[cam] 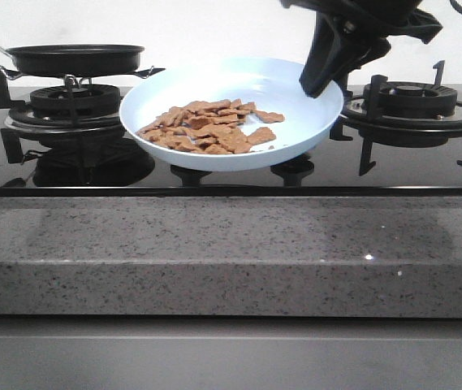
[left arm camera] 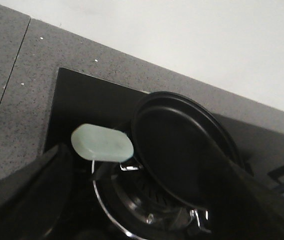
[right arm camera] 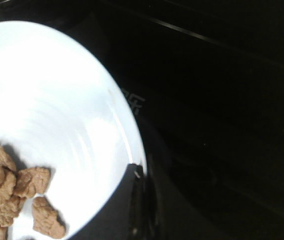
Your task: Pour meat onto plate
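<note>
On my front camera the right gripper (cam: 321, 81) comes down from above with its black fingers at the far right rim of the round, shallow, pale light-blue glossy plate (cam: 312, 122); the right wrist view shows a dark finger (right arm camera: 127, 200) lying over the plate's edge, so I read it as pinching the rim. The plate sits tilted above the black glass hob (cam: 425, 166), between the two burners, its right side held higher. The meat (cam: 210, 126), a loose pile of small flat reddish-brown pieces, lies inside the plate toward its lower left half. Through the left wrist camera I see the left gripper (left arm camera: 132, 210) with dark fingers spread wide on either side of the pale green handle (left arm camera: 102, 145) of the black frying pan (left arm camera: 181, 150), not closed on it. The pan rests on the left burner grate (cam: 72, 101), beside the speckled grey stone counter (cam: 231, 252).
</note>
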### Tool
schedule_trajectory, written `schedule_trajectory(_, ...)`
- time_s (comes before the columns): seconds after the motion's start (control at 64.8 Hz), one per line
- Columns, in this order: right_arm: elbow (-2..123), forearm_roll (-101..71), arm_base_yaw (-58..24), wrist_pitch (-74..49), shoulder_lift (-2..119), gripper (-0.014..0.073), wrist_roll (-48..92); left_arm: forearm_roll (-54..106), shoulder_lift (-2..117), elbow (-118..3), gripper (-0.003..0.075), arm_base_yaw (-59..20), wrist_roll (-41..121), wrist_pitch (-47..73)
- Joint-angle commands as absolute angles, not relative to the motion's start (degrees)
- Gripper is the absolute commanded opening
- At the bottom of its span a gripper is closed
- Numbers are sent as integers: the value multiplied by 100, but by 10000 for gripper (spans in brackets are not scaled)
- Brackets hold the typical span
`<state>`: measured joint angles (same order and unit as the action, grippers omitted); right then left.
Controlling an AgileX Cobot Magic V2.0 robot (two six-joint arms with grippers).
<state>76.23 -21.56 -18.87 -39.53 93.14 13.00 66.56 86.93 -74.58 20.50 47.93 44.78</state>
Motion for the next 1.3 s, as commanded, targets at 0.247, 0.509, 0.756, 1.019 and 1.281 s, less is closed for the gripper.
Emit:
schedule_trajectory(0.247,7760,-2291,-1892,-3731,9085,-61,1345,3780,7543,-7569,510,632,3044,4132)
schedule_trajectory(0.509,7760,-2291,-1892,-3731,9085,-61,1345,492,6884,-6932,510,-941,491,3834)
schedule_trajectory(0.756,7760,-2291,-1892,-3731,9085,-61,1345,-313,6001,-5856,510,-1744,-465,3868)
schedule_trajectory(1.019,7760,-2291,-1892,-3731,9085,-61,1345,-324,4752,-4785,510,-1884,-667,3979)
schedule_trajectory(1.281,7760,-2291,-1892,-3731,9085,-61,1345,-312,3848,-4411,510,-1884,-667,4100)
